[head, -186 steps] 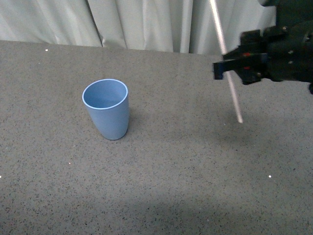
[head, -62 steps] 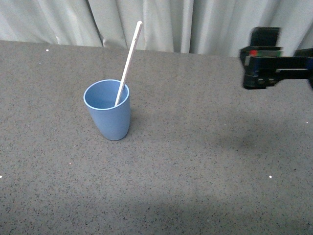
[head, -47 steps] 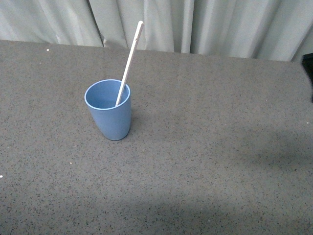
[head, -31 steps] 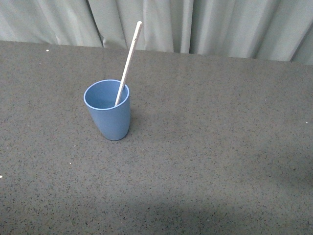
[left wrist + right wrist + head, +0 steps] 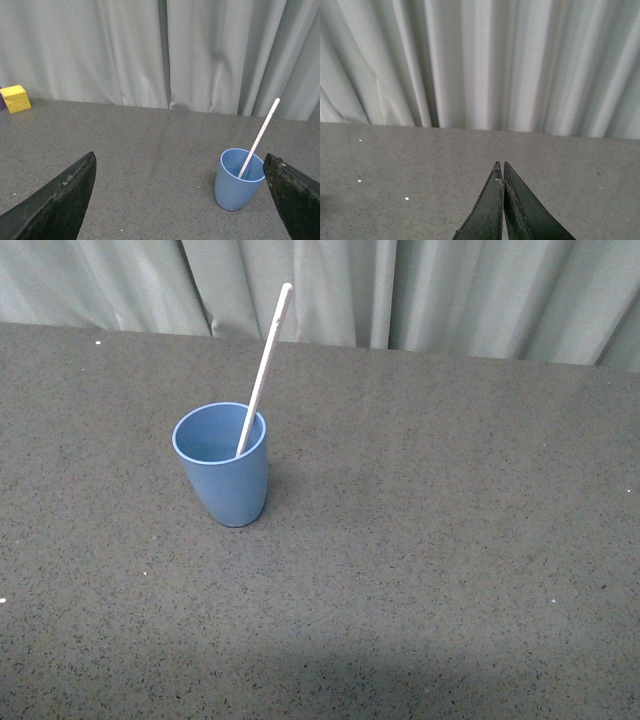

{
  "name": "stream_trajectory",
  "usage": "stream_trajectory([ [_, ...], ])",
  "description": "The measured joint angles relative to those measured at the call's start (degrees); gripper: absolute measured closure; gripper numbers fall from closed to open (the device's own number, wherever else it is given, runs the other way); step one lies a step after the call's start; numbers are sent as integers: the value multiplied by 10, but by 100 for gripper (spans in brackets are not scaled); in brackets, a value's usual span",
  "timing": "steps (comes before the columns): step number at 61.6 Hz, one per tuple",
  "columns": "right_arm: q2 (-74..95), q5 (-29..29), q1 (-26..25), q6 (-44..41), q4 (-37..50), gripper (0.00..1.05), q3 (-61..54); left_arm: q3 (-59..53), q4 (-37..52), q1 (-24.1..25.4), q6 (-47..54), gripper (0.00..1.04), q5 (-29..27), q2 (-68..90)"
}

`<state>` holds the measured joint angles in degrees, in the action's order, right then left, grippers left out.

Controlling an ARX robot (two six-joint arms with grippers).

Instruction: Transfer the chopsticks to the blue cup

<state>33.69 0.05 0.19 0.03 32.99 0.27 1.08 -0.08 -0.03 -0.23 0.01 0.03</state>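
Your left claw point(image 5: 178, 156) gapes wide, empty, facing cup point(image 5: 222, 475) | right claw point(image 5: 500, 167) pinched closed on nothing | stick point(image 5: 262, 370) leans in cup, worktop point(image 5: 450, 540) left-of-centre | only left wrist shows yellow block point(image 5: 15, 98) at far edge

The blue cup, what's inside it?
One off-white chopstick stands tilted in the blue cup, its upper part sticking out above the rim. Nothing else shows inside. The cup's wall hides the stick's lower tip and the bottom.
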Motion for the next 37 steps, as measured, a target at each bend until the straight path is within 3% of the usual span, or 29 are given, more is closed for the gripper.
stream_trajectory([
  [37,-169,0,0,0,-160,104,0,0,0,0,0,7,0,0],
])
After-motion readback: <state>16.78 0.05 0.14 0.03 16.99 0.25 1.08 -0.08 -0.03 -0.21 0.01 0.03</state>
